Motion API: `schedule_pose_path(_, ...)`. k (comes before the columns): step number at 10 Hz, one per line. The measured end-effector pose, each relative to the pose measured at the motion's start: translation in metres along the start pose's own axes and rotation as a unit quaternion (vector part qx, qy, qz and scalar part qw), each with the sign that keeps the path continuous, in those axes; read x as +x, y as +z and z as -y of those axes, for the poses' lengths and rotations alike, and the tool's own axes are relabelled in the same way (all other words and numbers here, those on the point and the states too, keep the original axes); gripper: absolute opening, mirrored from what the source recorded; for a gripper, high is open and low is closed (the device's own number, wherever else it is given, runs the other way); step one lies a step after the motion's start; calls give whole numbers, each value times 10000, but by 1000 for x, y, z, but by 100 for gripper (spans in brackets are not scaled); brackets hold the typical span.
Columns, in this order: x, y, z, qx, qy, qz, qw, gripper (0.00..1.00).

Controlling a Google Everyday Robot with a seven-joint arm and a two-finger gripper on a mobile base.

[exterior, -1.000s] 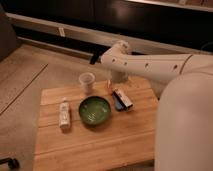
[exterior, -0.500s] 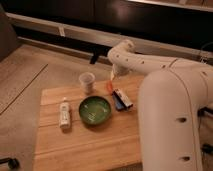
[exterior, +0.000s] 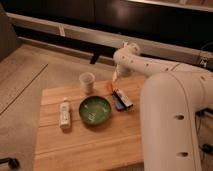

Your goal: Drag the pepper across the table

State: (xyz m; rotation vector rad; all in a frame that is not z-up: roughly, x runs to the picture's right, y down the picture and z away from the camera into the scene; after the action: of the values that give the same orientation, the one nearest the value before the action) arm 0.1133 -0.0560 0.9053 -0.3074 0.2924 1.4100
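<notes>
The pepper [exterior: 108, 87] is a small orange-red sliver on the wooden table [exterior: 90, 145], near its far edge, between the cup and the packet. My gripper [exterior: 115, 78] hangs at the end of the white arm [exterior: 150, 65], well above and to the right of the pepper. It does not touch the pepper.
A pale cup [exterior: 87, 81] stands left of the pepper. A green bowl [exterior: 95, 109] sits mid-table. A dark blue-and-white packet [exterior: 121, 98] lies right of the bowl. A white bottle [exterior: 64, 112] lies at the left. My arm's bulky white body [exterior: 175, 125] covers the table's right side.
My gripper has come down and slightly right towards the pepper at the table's far edge. The arm's body now fills more of the right side. The pepper has hardly moved.
</notes>
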Motion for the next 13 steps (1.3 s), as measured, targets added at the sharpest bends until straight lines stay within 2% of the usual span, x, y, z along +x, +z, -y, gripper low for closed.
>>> schedule_pose_path(2,1,4,7,57,120,-1,9999,65)
schedule_pose_path(4,8,27,16,105,306,-132,9994,65)
schedule_pose_path(5,11,42,9,38,304,-234,9993,65)
schedule_pose_path(8,2,76,-19,-199,94,-401,9990,65)
schedule_pose_path(12,-23,91,-36,-193,-378,-421,9982,65)
schedule_pose_path(13,-25,95,-41,-242,-429,-439,9978,65)
